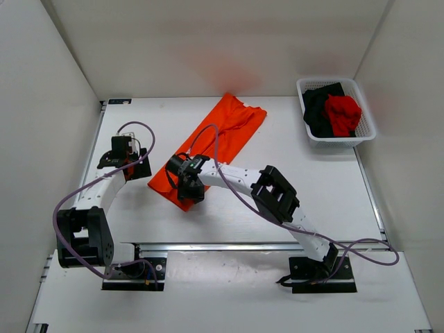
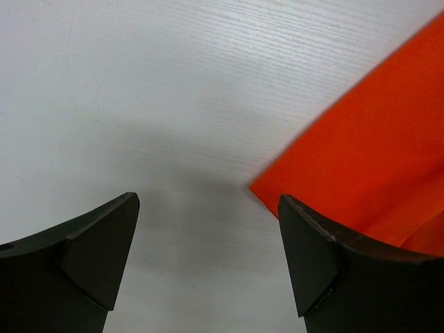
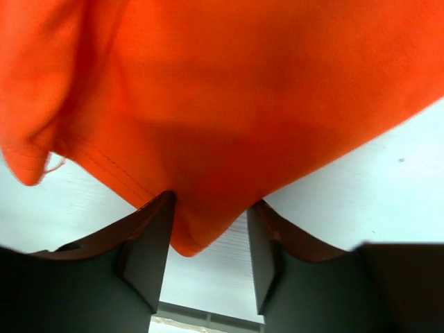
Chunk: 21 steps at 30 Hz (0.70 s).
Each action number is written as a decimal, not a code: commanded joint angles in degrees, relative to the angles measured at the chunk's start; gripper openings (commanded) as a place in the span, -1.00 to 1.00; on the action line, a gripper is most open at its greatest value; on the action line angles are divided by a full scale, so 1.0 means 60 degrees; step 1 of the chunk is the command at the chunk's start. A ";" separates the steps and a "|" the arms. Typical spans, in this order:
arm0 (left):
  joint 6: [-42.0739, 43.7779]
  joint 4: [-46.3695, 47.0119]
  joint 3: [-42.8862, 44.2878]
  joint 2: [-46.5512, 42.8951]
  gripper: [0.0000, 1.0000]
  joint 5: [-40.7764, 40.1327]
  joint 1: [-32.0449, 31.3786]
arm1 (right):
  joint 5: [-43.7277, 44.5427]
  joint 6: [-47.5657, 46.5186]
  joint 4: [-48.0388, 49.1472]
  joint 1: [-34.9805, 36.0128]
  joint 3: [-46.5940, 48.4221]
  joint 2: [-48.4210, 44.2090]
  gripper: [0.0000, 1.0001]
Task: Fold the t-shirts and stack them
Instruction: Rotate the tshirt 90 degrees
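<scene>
1. Orange t-shirt (image 1: 225, 132): lies flat on the table (image 1: 312, 180) as a long folded strip, running from about 7 o'clock to 1 o'clock just left of the table's centre.
2. Right gripper (image 1: 191, 189): sits over the 7 o'clock end of the strip. In the right wrist view its fingers (image 3: 149, 243) stand fairly narrow with a hanging fold of orange cloth between them, touching both. Whether the fold is actually pinched cannot be told.
3. Left gripper (image 1: 135, 166): at 9 o'clock of the strip's near end, low over bare table. Its jaws are spread wide and hold nothing. The shirt's corner lies just beside the right-hand finger (image 2: 312, 257).
4. Basket (image 1: 368, 119): white mesh, at the table's 2 o'clock corner.
5. Black t-shirt (image 1: 318, 111) and red t-shirt (image 1: 343, 114): crumpled together in the basket, the red one at 3 o'clock of the black.
</scene>
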 commanded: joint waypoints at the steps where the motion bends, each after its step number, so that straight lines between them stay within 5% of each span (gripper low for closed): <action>1: 0.0061 0.0183 -0.0036 -0.0431 0.85 -0.0002 -0.0044 | 0.0106 -0.0025 -0.0568 0.0022 0.0025 0.0106 -0.18; 5: 0.0148 0.0183 -0.0036 -0.0373 0.85 -0.0017 -0.0058 | -0.0070 0.0252 -0.0041 -0.0080 -0.1173 -0.0480 -0.77; 9: 0.0222 0.0125 -0.0051 -0.0359 0.84 0.0261 -0.0160 | -0.0041 0.0385 0.0282 -0.0256 -0.2520 -0.1299 -1.00; 17: 0.1685 -0.0329 0.0607 -0.0125 0.85 0.2018 -0.1683 | 0.0427 0.0796 0.1746 -0.1353 -0.7600 -0.5323 -1.00; 21: 0.2389 -0.0857 0.0887 -0.0139 0.85 0.2371 -0.3422 | 0.0473 0.0504 0.2098 -0.1955 -0.9491 -0.7100 -0.85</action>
